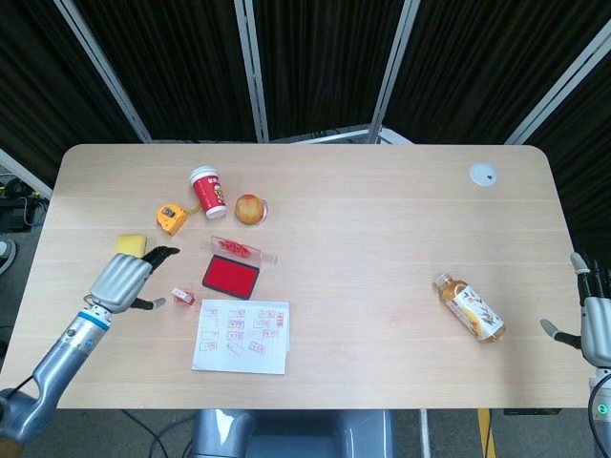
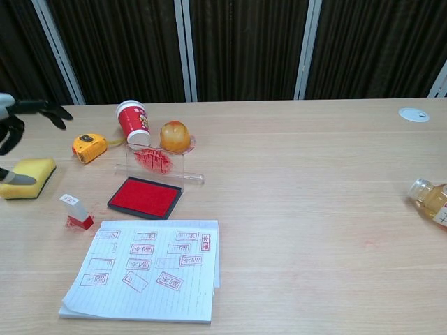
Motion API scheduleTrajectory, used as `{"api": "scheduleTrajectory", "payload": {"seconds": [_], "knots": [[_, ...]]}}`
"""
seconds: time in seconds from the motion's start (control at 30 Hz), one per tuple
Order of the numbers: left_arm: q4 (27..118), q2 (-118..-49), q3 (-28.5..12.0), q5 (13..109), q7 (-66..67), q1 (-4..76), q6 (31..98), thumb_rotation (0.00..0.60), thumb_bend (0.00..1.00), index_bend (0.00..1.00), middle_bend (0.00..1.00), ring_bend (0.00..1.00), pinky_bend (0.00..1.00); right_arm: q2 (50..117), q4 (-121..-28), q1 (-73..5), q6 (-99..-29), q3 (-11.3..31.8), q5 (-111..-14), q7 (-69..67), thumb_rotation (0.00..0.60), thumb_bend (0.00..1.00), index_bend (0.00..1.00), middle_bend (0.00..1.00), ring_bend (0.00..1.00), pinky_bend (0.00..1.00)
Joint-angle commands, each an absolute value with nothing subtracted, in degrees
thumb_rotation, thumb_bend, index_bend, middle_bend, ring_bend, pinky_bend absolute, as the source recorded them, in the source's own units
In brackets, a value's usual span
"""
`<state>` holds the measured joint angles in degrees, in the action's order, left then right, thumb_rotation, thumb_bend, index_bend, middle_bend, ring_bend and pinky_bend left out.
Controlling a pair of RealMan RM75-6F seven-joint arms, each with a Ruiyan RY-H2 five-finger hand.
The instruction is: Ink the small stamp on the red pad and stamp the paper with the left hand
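Paper (image 2: 150, 269): nearest item, lined pad on the surface (image 2: 314, 230), already covered with many red imprints.
Small stamp (image 2: 76, 211): just beyond the pad's far-left corner, standing upright on the surface with red base down; a red smudge beneath it; held by nothing.
Red pad (image 2: 147, 197): just beyond the paper, right of the stamp, lid open and standing upright behind it.
Left robot hand (image 1: 122, 281): raised to the left of the stamp, well apart from it, fingers spread, holding nothing.
Right robot hand (image 1: 594, 320): at the far right edge, barely visible, apparently holding nothing; open.
Yellow sponge (image 2: 28, 176): left of the stamp, near the left robot hand.
Bottle (image 1: 469, 308): lying on its side, right part of the surface.
Tape measure (image 2: 89, 147), red cup (image 2: 133, 123), orange fruit (image 2: 175, 135): farther row beyond the red pad.
Progress: prints on the paper and the stamp set down suggest inking and stamping are done; likely nothing left, unless another print is wanted, which would require re-grasping the stamp.
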<state>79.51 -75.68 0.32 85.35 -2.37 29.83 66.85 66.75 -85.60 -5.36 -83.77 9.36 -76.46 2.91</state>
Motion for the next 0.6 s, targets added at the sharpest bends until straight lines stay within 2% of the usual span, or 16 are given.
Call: {"api": "scheduleTrajectory", "payload": {"seconds": [0.03, 0.1, 0.2, 0.37, 0.6], "knots": [[89.73, -69.37, -1.26, 84.76, 1.66, 24.21, 75.99, 0.600, 0.00, 0.10, 0.08, 0.31, 0.25, 66.14, -86.36, -5.10, -84.24, 9.12, -77.33, 2.02, 0.600, 0.00, 0.00, 0.00, 0.00, 0.00], [94.34, -67.96, -2.40, 82.85, 4.50, 20.67, 81.91, 0.600, 0.00, 0.08, 0.04, 0.16, 0.05, 65.71, -86.95, -4.97, -84.68, 8.98, -78.18, 1.17, 0.600, 0.00, 0.00, 0.00, 0.00, 0.00], [100.23, -65.60, -1.59, 80.62, 10.74, 17.30, 85.01, 0.600, 0.00, 0.01, 0.00, 0.01, 0.00, 65.34, -87.10, -4.88, -84.98, 8.72, -79.07, 0.37, 0.600, 0.00, 0.00, 0.00, 0.00, 0.00], [104.00, -63.52, -0.33, 79.68, 12.90, 14.35, 86.46, 0.600, 0.00, 0.00, 0.00, 0.00, 0.00, 65.08, -87.63, -4.88, -85.43, 8.49, -80.14, -0.11, 0.600, 0.00, 0.00, 0.00, 0.00, 0.00], [101.41, -63.36, 0.76, 82.47, 9.27, 12.68, 86.44, 0.600, 0.00, 0.00, 0.00, 0.00, 0.00, 64.89, -88.56, -4.71, -86.10, 8.23, -80.91, 0.44, 0.600, 0.00, 0.00, 0.00, 0.00, 0.00]]}}
